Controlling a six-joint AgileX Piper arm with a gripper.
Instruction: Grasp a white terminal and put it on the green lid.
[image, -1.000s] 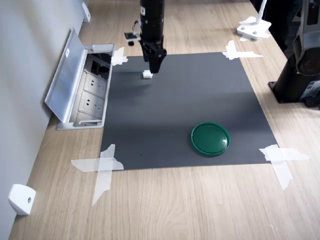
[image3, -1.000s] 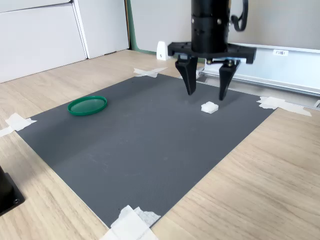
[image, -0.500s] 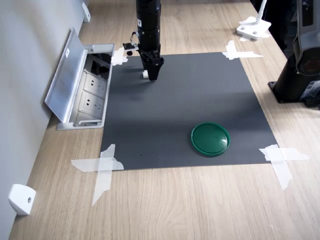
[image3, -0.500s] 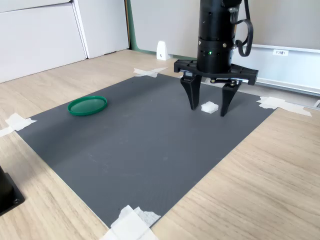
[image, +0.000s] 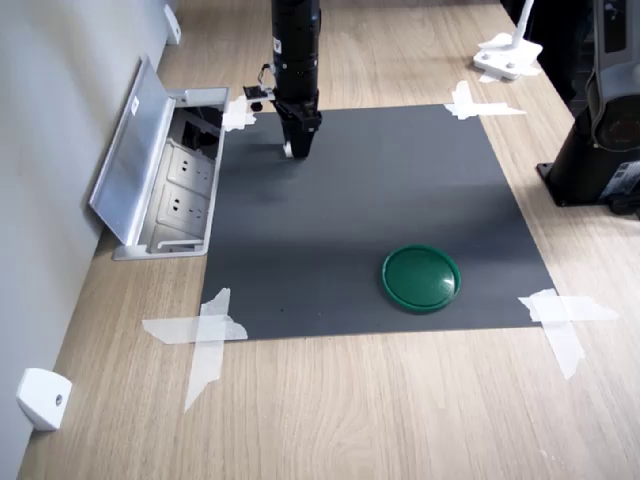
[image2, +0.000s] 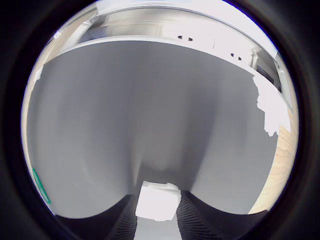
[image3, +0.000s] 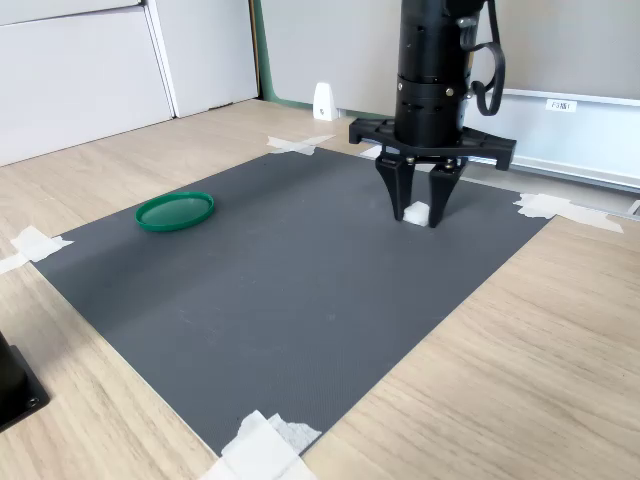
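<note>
While sitting flat on the dark mat (image: 360, 215), the green lid (image: 421, 278) is lying well apart from the tool (image3: 418, 214), whose fingers, wide half a second ago, are now closing against the small blocky white terminal (image3: 416, 212) on the mat.

Dark mat (image: 360, 215) taped to wooden table (image: 380, 410), open socket box (image: 170, 190) alongside.
</note>
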